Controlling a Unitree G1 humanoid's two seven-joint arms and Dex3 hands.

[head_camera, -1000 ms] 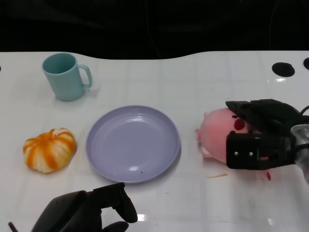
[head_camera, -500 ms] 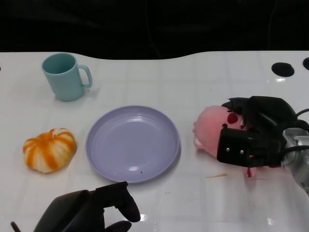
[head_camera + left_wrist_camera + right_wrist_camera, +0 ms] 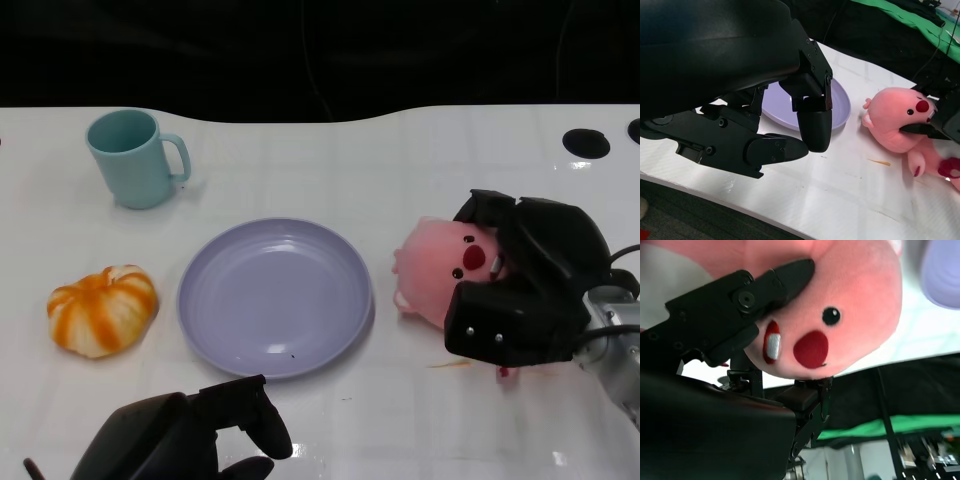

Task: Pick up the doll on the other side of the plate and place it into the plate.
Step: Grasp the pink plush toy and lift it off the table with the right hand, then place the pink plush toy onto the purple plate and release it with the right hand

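Head view: pink doll (image 3: 440,272) just right of the lavender plate (image 3: 275,297), outside its rim, on the white surface (image 3: 400,170). Right robot hand (image 3: 525,280) wrapped around the doll's far side, fingers closed on it, face with a red nose and dark eye turned up. Left robot hand (image 3: 185,435) low at the near edge, fingers curled in, holding nothing. Teal mug (image 3: 135,158) at the far left, handle to the right; orange-and-white striped pumpkin (image 3: 103,309) near the plate's left side, apart from it. Small yellowish scrap (image 3: 450,364) on the surface below the doll.

Left wrist view: left robot hand (image 3: 785,125) large in front, fingers bent, plate (image 3: 840,102) behind them, doll (image 3: 900,125) beside the plate with a black finger across its cheek.

Right wrist view: doll (image 3: 855,300) pressed close, black fingers (image 3: 740,310) clamped over its head on both sides.
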